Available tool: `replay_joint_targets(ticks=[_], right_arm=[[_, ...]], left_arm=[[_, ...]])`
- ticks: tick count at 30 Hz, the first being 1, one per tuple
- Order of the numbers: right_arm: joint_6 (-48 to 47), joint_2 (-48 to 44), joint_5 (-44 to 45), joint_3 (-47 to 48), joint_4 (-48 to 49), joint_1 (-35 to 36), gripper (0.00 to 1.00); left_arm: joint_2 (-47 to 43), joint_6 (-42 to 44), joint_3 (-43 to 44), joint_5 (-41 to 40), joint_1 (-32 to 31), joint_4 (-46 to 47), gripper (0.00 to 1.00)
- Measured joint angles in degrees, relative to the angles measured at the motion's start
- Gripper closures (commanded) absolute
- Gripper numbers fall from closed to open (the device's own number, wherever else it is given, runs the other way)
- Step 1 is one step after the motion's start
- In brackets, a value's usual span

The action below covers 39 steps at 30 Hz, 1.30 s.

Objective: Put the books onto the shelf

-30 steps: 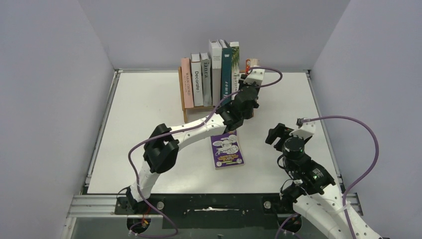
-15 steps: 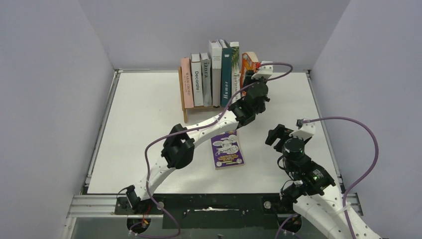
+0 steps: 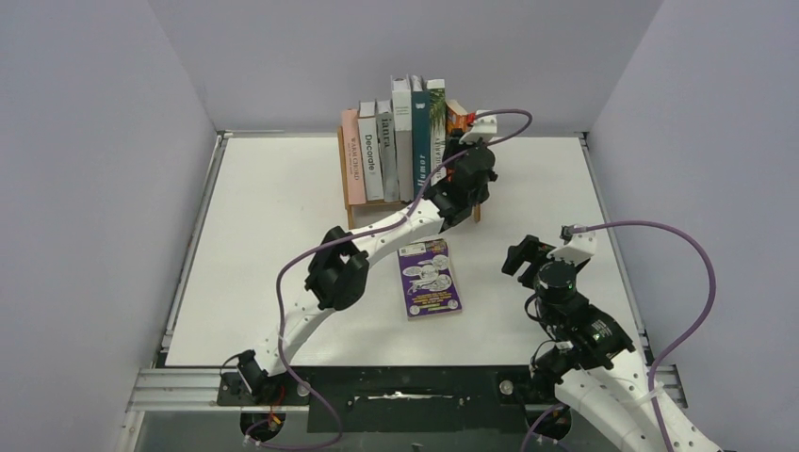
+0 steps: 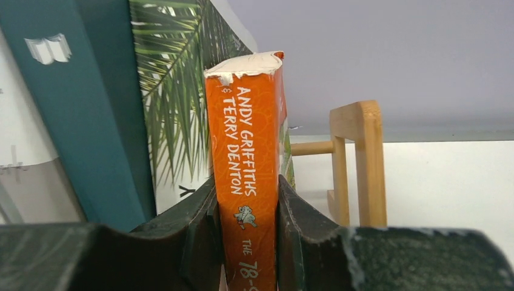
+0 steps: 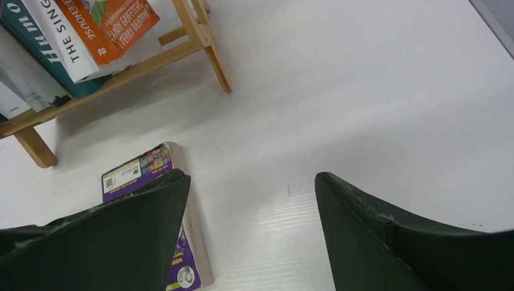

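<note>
Orange book [image 4: 245, 151] now stands upright, clamped inside left pincer [image 4: 247, 189]

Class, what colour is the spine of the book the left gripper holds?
Orange book spine; best seen in left wrist view.

Desk [image 3: 273, 217]: white matt top, finely ribbed as seen in the right wrist view, with several small dark specks [image 5: 288, 190] on it.
Walls [image 3: 94, 160]: plain pale lilac panels enclosing the desk on the left, back and right.
Metal strip [image 3: 196, 245]: runs along the desk's left edge, at the foot of the wall.
Aluminium rail [image 3: 179, 391]: lies across the near edge.
Black plate [image 3: 424, 400]: at the middle of the near edge, scuffed white along its centre.
</note>
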Motion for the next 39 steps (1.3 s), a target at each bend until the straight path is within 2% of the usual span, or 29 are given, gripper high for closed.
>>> replay_joint_targets(ticks=[17, 36, 39], right_arm=[[0.0, 0.2, -0.1, -0.2, 0.0, 0.0, 0.23], [0.0, 0.2, -0.5, -1.1, 0.0, 0.0, 0.23], [0.0, 0.2, -0.5, -1.1, 0.0, 0.0, 0.23]], left_arm=[[0.3, -3.3, -1.3, 2.3, 1.7, -0.3, 1.0], [7.4, -2.7, 2.2, 2.1, 2.5, 5.4, 1.0], [7.4, -2.6, 2.2, 2.1, 2.5, 5.6, 0.96]])
